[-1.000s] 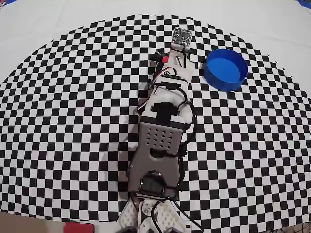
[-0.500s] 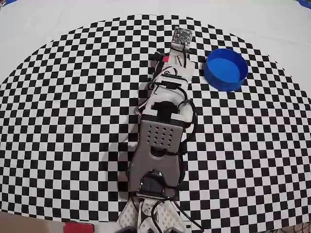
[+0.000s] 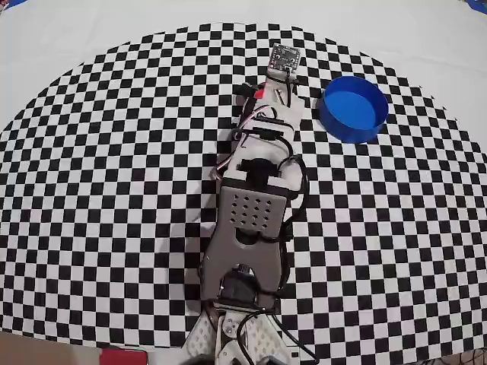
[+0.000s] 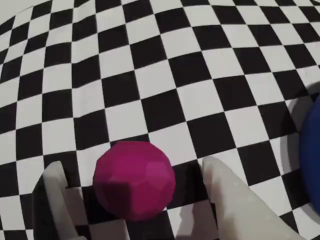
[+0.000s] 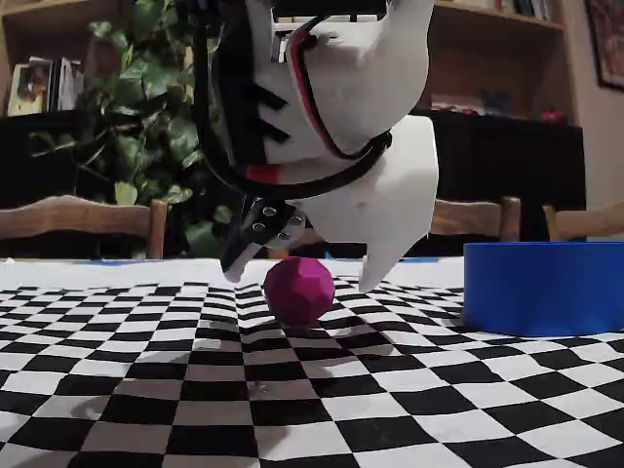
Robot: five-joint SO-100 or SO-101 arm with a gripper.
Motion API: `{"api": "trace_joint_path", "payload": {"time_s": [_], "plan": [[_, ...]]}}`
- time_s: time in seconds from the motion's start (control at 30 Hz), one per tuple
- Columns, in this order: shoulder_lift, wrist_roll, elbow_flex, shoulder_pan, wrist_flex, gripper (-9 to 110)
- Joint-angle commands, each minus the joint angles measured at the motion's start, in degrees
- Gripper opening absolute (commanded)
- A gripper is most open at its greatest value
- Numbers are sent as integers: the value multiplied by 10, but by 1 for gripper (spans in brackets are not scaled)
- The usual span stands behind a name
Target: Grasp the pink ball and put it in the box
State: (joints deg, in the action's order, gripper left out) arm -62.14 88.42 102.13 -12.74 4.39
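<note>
- The white plastic two-finger hand (image 4: 132, 187) of the arm is low over the bench (image 4: 150, 75), which carries a black-and-white checkered cloth.
- The hand is open wide. Its two fingers stand on either side of the small magenta-pink faceted ball (image 4: 134, 180), and it has hold of nothing.
- In the wrist view the left finger (image 4: 52, 192) is just beside the ball, with a narrow gap. The right finger (image 4: 232, 200) is a little further from it, and a strip of cloth shows between them.
- In the fixed view the pink ball (image 5: 298, 290) rests on the cloth, directly under the hand (image 5: 302, 271). The fingertips hang near the top half of the ball, and I cannot tell if one of them touches it.
- The round, shallow bright-blue plastic box (image 5: 544, 286) stands on the bench to the right of the hand in the fixed view, well apart from the ball.
- In the overhead view the box (image 3: 353, 108) is also to the right of the hand, near it but not touching. The arm covers the ball there.
- In the wrist view only a blue edge of the box (image 4: 311, 160) shows, at the right border beyond the right finger.
</note>
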Motion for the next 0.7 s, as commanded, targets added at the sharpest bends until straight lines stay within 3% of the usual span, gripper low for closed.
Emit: {"api": "trace_joint_path", "payload": {"time_s": [0.0,0.67], "plan": [[-3,5,-22,4,2,32],[3,5,-27,6,2,32]]}}
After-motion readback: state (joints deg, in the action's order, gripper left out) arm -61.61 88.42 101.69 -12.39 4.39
